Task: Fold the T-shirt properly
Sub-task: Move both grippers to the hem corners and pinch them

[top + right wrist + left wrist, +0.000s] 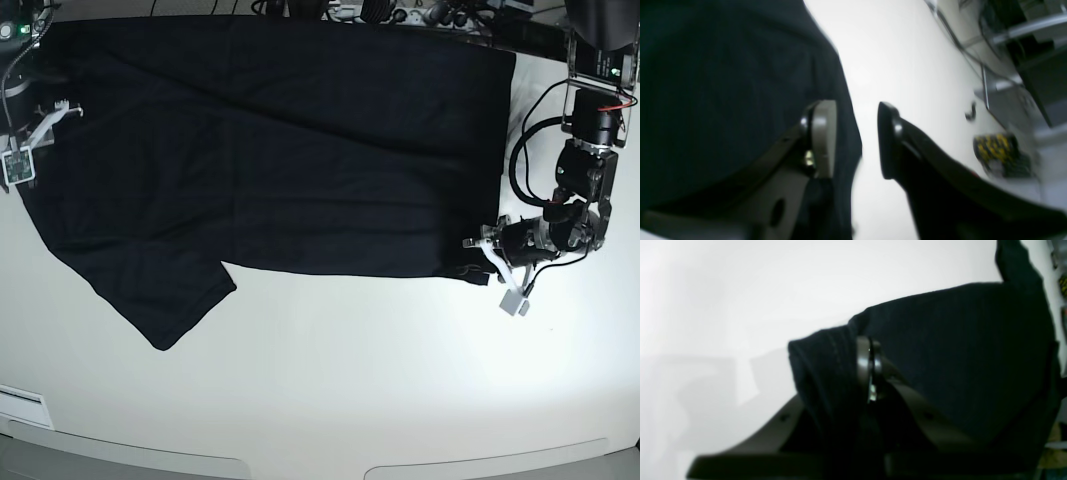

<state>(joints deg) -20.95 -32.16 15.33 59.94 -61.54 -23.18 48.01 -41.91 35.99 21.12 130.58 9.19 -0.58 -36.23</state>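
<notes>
The black T-shirt (pixel 270 150) lies spread flat over the far half of the white table (pixel 350 380), with one sleeve (pixel 175 300) pointing to the front left. My left gripper (pixel 478 258) is at the shirt's front right corner. In the left wrist view it (pixel 836 373) is shut on a bunched fold of the black fabric (pixel 826 366), which hides one finger. My right gripper (pixel 38 125) is at the shirt's left edge. In the right wrist view it (pixel 856 140) is open, one pad (pixel 825 136) over the shirt (pixel 723 83), and the hem runs through the gap.
Cables and equipment (pixel 400 12) line the table's back edge. A yellow-and-black object (pixel 998 153) and cables lie beyond the right gripper at the table's side. A white strip (pixel 22 405) sits at the front left edge.
</notes>
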